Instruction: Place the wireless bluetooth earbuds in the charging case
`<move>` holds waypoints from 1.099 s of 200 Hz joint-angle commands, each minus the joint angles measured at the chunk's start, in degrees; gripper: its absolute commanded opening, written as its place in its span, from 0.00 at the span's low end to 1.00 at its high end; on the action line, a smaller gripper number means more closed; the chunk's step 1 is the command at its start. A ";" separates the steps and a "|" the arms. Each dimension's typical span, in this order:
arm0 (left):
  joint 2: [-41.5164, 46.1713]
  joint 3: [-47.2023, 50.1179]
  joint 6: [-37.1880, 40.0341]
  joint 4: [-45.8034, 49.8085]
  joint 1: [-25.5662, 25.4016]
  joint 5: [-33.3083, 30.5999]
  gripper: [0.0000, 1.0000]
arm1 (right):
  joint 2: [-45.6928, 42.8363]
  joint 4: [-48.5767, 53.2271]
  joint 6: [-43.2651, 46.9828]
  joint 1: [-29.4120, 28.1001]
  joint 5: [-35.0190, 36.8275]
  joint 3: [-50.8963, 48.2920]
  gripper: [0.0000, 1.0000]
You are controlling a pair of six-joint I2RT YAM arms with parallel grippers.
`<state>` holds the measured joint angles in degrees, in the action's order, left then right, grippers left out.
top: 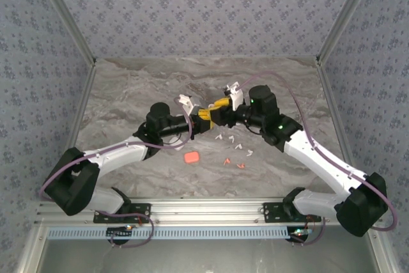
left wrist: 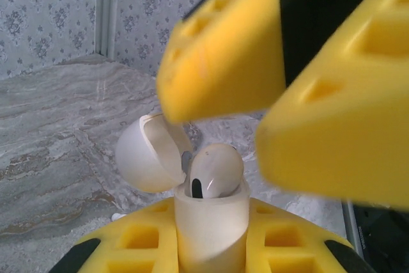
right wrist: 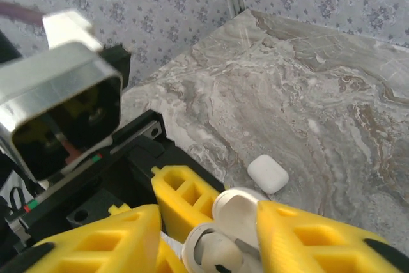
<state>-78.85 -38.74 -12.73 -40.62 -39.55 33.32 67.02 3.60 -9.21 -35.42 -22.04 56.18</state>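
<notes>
The earbud [left wrist: 214, 169] is sitting head-up in the charging case [left wrist: 211, 228], but it looks a bit proud of the rim to me, so probably not fully down in its slot. The lid [left wrist: 147, 158] is flipped open off to one side. The left gripper [left wrist: 211, 241] is clamped tight on the case body, holding it over the table [top: 128, 94] with the mouth facing the other arm. The right gripper [right wrist: 208, 247] has its yellow fingers parted either side of the bud, pinching nothing as far as I can see.

How I'd play it: hold the left clamp dead steady and back the right fingers straight off along the bud's axis so they don't drag it out. Then give one gentle fingertip press to seat it. Mind the lid, it's easy to knock.

The loose white earbuds [top: 235, 142] and red earbuds [top: 233, 162] lie on the table near the right arm, with a red case [top: 191, 156] a bit further left.
</notes>
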 commanded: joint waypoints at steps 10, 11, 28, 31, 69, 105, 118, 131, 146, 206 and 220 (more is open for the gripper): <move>2.75 0.33 0.70 -2.82 -0.39 -2.18 0.00 | -2.50 5.45 -3.85 3.99 0.45 4.90 0.57; 2.83 0.37 0.74 -2.81 -0.42 -2.20 0.00 | -2.55 5.76 -3.95 4.10 0.66 4.99 0.57; 4.08 1.50 1.49 -2.36 -0.44 -4.04 0.00 | -2.28 11.24 -6.17 7.12 3.85 6.23 0.57; 4.32 1.68 1.63 -2.28 -0.42 -4.44 0.00 | -2.19 11.78 -6.43 7.54 4.38 6.33 0.57; 7.83 3.34 4.34 1.60 -0.42 -7.10 0.00 | 2.14 23.45 -15.23 13.18 15.05 4.53 0.52; 11.29 5.03 6.29 3.69 -0.44 -9.04 0.00 | 10.67 23.66 -17.65 13.80 17.49 1.69 0.53; 12.16 5.42 6.70 4.22 -0.42 -9.40 0.00 | 14.94 23.69 -16.86 13.60 18.65 2.37 0.54; 12.87 5.74 6.93 4.65 -0.41 -9.55 0.00 | 18.81 23.36 -16.18 13.11 21.32 3.35 0.57; 13.51 5.94 7.07 5.18 -0.39 -9.74 0.00 | 23.04 22.19 -15.84 12.36 23.62 4.82 0.62; 15.82 6.36 7.70 7.09 -0.38 -10.41 0.00 | 38.17 23.06 -14.47 11.21 28.37 14.81 0.65; 16.35 6.51 7.74 7.46 -0.39 -10.68 0.00 | 40.24 23.72 -14.16 11.14 29.61 16.43 0.65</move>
<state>-64.58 -32.40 -6.20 -33.36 -39.55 23.46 104.53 25.54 -24.32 -24.10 3.62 68.90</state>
